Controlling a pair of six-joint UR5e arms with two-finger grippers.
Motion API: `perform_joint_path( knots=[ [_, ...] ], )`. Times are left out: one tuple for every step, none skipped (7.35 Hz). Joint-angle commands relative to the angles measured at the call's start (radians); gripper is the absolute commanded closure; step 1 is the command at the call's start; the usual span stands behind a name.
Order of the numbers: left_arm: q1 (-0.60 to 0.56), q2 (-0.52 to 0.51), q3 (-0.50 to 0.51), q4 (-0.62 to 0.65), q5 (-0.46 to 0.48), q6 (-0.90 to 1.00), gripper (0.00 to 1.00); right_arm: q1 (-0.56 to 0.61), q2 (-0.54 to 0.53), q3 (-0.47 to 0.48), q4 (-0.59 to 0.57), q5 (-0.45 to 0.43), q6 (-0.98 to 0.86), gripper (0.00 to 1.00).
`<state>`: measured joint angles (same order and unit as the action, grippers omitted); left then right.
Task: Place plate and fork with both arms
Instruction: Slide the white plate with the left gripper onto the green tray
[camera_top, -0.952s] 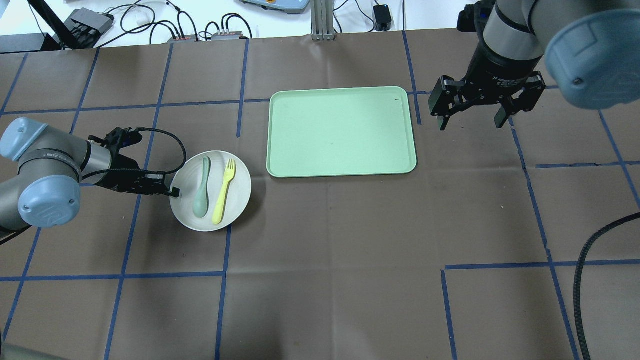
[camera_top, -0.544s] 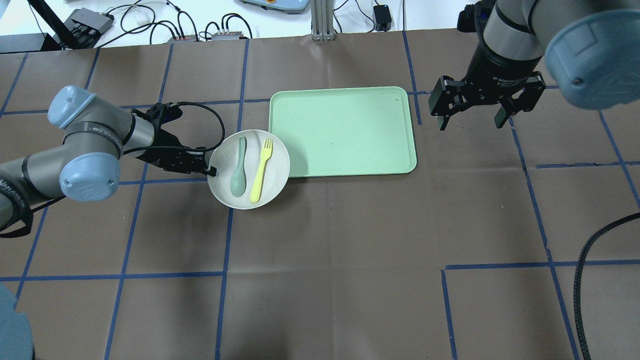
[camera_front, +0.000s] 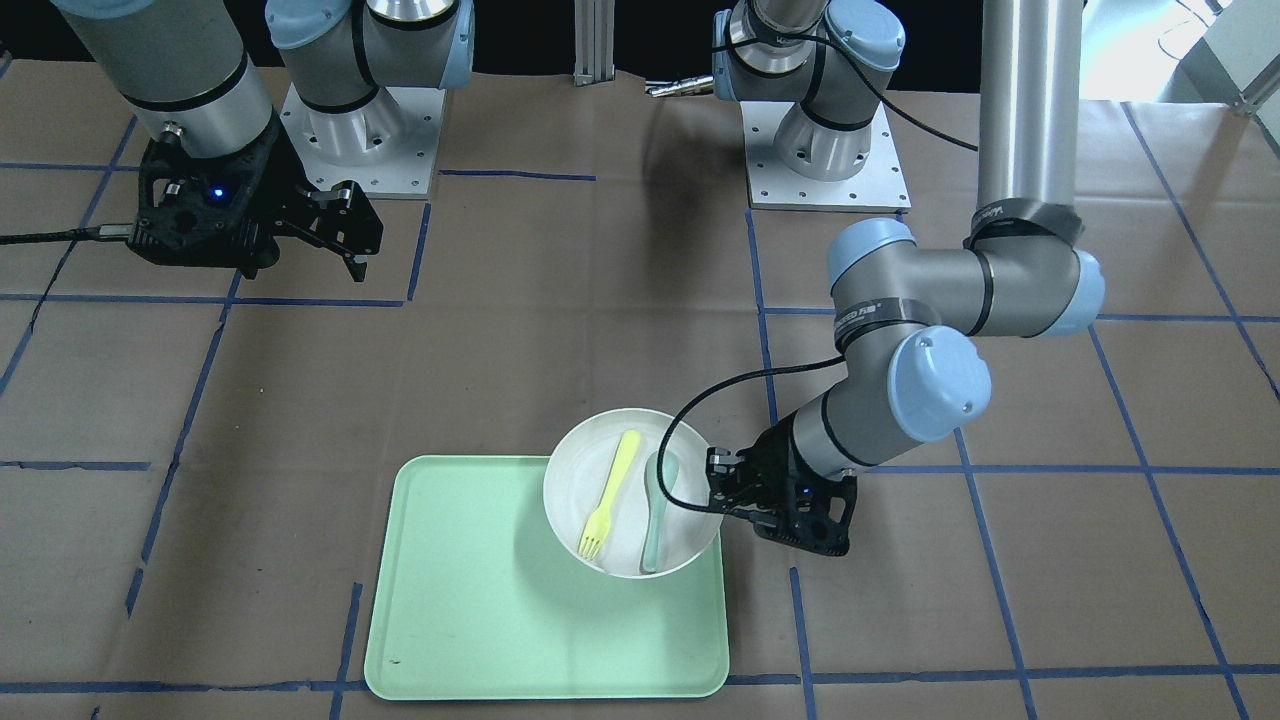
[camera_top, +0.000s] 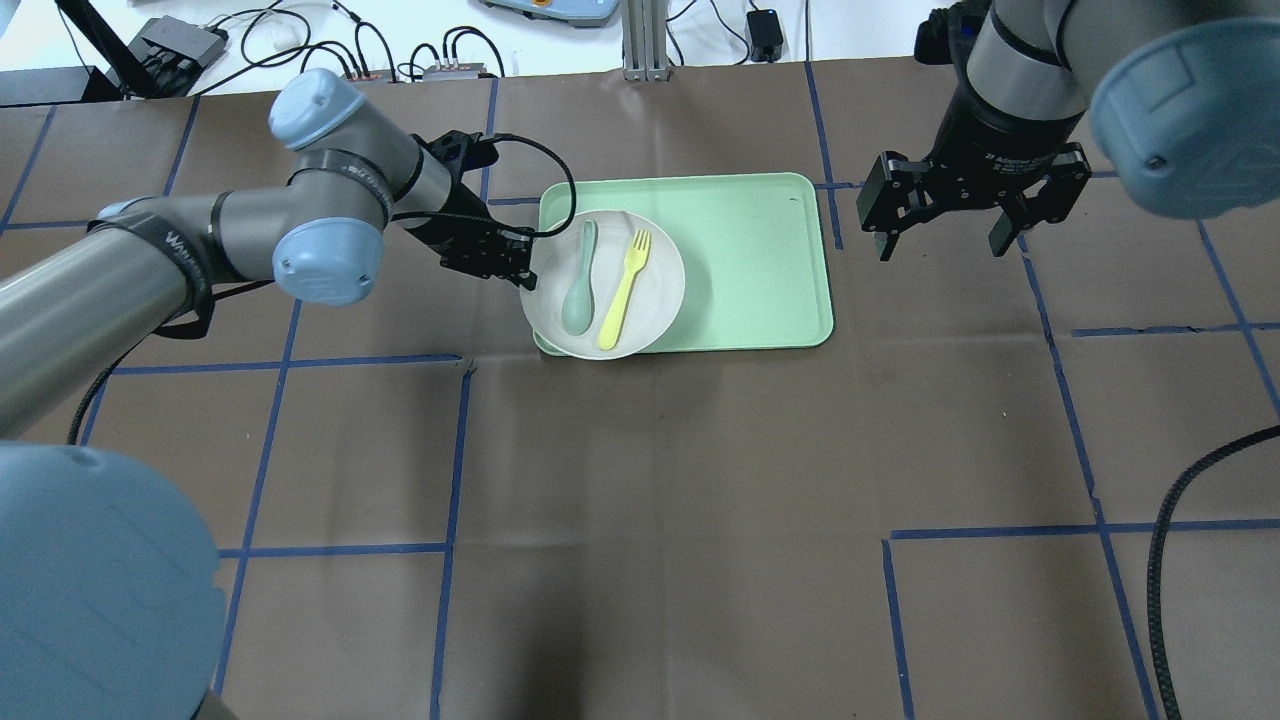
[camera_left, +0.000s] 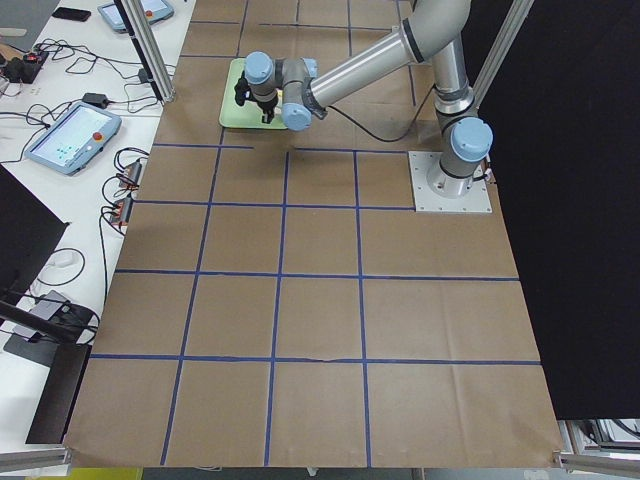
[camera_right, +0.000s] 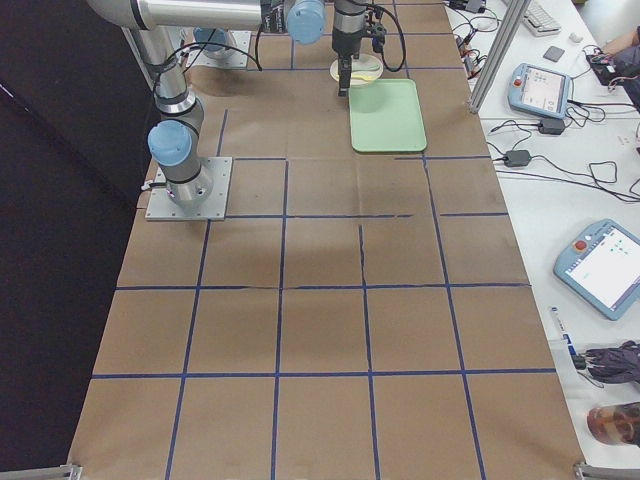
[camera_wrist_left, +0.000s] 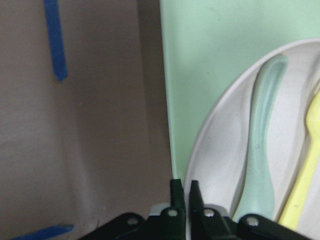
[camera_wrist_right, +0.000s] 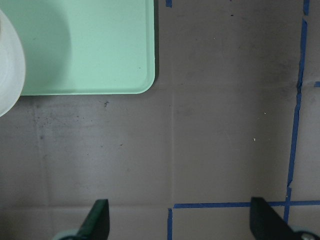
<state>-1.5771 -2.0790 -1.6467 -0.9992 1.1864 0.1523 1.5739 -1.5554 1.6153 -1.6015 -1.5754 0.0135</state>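
Your table (camera_top: 700, 500) is covered in brown paper gridded with blue tape. The left arm (camera_top: 230, 230) reaches out low over it to the tray's left end, while the right arm (camera_top: 1020, 80) hangs over bare paper off the tray's far right corner.

The light-green tray (camera_top: 750, 270) lies at mid-table, towards the far side. The off-white plate (camera_top: 660, 285) sits over the tray's left end, overhanging its left and near edges and throwing a shadow onto the green. You cannot tell whether it touches the tray.

The right gripper (camera_top: 942, 248) has its jaws spread wide with nothing between them. The left gripper (camera_top: 524, 272) is pinched almost closed on the plate's left rim, one finger on each side of the rim.

On the plate lie the grey-green spoon (camera_top: 580, 290), left, and the pale-yellow fork (camera_top: 624, 292), right, side by side, with the tines pointing far.
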Motion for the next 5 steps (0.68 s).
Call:
perform_joint_path(
  knots=[
    [-0.069,-0.13,0.181,-0.058,0.019,-0.087,1.0,0.0,0.0,0.0,0.0,0.0,0.0,0.0],
    [-0.092,-0.156,0.212,-0.058,0.021,-0.109,1.0,0.0,0.0,0.0,0.0,0.0,0.0,0.0],
    [-0.098,-0.167,0.217,-0.056,0.024,-0.115,1.0,0.0,0.0,0.0,0.0,0.0,0.0,0.0],
    [-0.095,-0.182,0.222,-0.05,0.021,-0.116,0.99,0.0,0.0,0.0,0.0,0.0,0.0,0.0],
    [-0.095,-0.208,0.249,-0.042,0.024,-0.117,0.96,0.0,0.0,0.0,0.0,0.0,-0.001,0.0]
  ],
)
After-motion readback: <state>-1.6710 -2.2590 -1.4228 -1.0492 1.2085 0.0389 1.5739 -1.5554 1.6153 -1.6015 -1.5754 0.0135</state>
